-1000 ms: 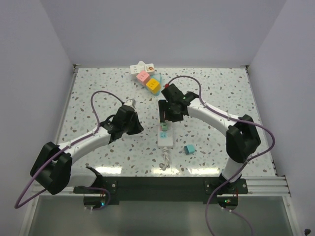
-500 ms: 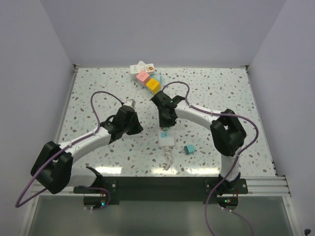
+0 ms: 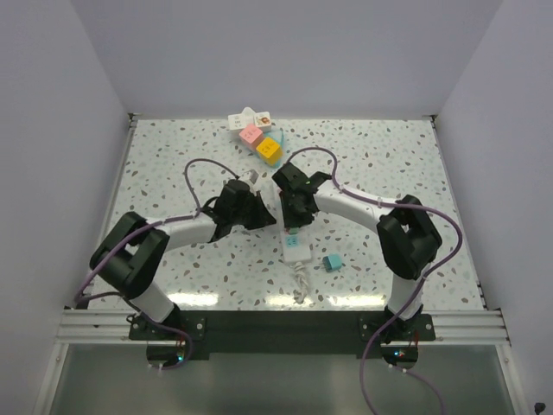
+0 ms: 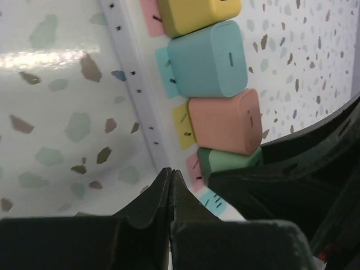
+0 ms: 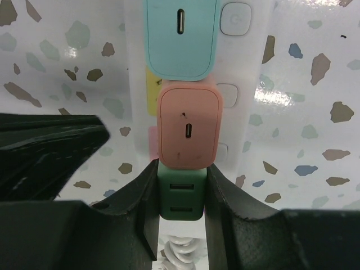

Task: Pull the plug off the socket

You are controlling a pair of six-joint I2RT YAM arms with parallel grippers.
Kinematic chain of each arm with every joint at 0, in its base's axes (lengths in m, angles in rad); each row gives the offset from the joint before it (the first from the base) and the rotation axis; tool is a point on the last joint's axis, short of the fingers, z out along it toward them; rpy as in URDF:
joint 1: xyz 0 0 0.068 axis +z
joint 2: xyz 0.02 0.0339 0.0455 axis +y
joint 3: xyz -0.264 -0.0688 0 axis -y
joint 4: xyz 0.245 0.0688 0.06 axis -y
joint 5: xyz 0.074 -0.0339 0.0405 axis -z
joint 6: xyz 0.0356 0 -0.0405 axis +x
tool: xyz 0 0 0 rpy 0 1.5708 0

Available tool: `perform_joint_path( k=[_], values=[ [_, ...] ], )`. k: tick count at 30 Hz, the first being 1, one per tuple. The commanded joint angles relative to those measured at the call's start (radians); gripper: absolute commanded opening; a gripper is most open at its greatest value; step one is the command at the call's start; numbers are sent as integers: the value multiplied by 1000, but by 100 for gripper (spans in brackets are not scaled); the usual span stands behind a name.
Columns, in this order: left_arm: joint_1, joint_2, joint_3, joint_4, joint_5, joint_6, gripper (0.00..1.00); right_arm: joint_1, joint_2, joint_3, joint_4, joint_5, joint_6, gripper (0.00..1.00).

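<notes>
1. The power strip point(image 3: 298, 251) lies lengthwise near the middle of the table, its cord trailing toward the near edge.
2. The green plug point(image 5: 180, 211) sits at the end of the row on the strip, touching a pink plug point(image 5: 188, 126), with a teal plug point(image 5: 181, 34) beyond that.
3. The right gripper point(image 3: 294, 225) is closed on the green plug, one of its fingers point(image 5: 147, 202) pressed against each side.
4. The left gripper point(image 4: 170, 177) is fully closed and holds nothing. Its tips sit at the left edge of the strip, but I cannot tell whether they press on it.
5. The grasp looks done. The plug does not appear lifted yet, so the pull itself is left.
6. A loose teal plug point(image 3: 330, 261) lies on the table just right of the strip.
</notes>
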Motion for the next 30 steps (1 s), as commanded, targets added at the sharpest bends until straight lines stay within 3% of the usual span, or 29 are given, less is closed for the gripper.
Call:
perform_joint_path(
  k=[1, 7, 15, 30],
  values=[
    [-1, 80, 67, 229, 133, -68, 0, 5, -38, -16, 57, -62, -6, 0],
    [-4, 166, 76, 303, 171, -115, 0, 4, -27, 6, 55, -67, 0, 0],
    [-4, 325, 135, 13, 44, -77, 0, 4, -36, 45, 31, -51, 7, 0],
    [-20, 448, 133, -153, -96, -74, 0, 5, -203, 125, -138, 8, 43, 0]
  ],
)
